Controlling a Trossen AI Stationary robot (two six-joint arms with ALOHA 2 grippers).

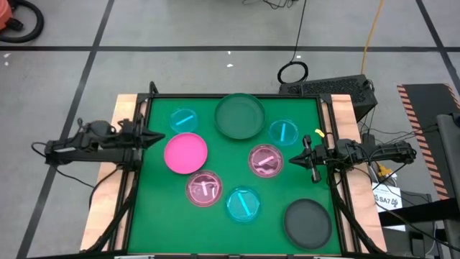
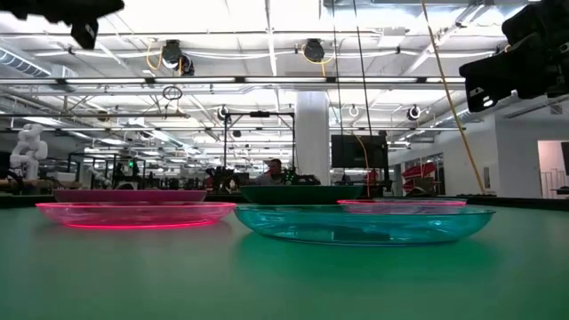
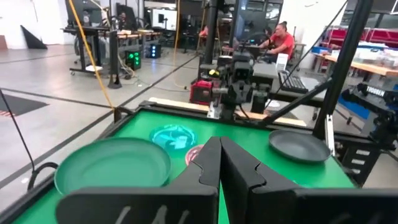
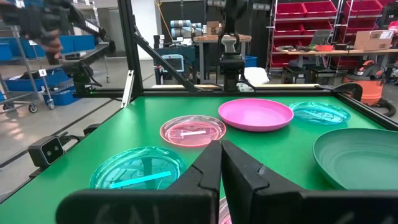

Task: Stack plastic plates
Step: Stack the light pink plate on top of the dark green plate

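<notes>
Several round plates lie flat and apart on the green table. The dark green plate (image 1: 239,116) sits toward the far edge and the dark grey plate (image 1: 307,223) at the near right corner. The hot pink plate (image 1: 186,153) is left of centre. Two translucent pink plates (image 1: 266,160) (image 1: 204,189) and three translucent cyan plates (image 1: 183,120) (image 1: 283,132) (image 1: 244,203) lie between them. My left gripper (image 1: 161,135) (image 3: 219,149) hovers shut at the left edge, near the hot pink plate. My right gripper (image 1: 293,160) (image 4: 221,149) hovers shut at the right edge, beside a translucent pink plate.
A black frame (image 1: 144,108) runs along the table edges, with wooden boards outside it on both sides. In the low view the near pink plate (image 2: 133,213) and the near cyan plate (image 2: 364,222) fill the foreground. Bare green surface lies along the near left part (image 1: 158,223).
</notes>
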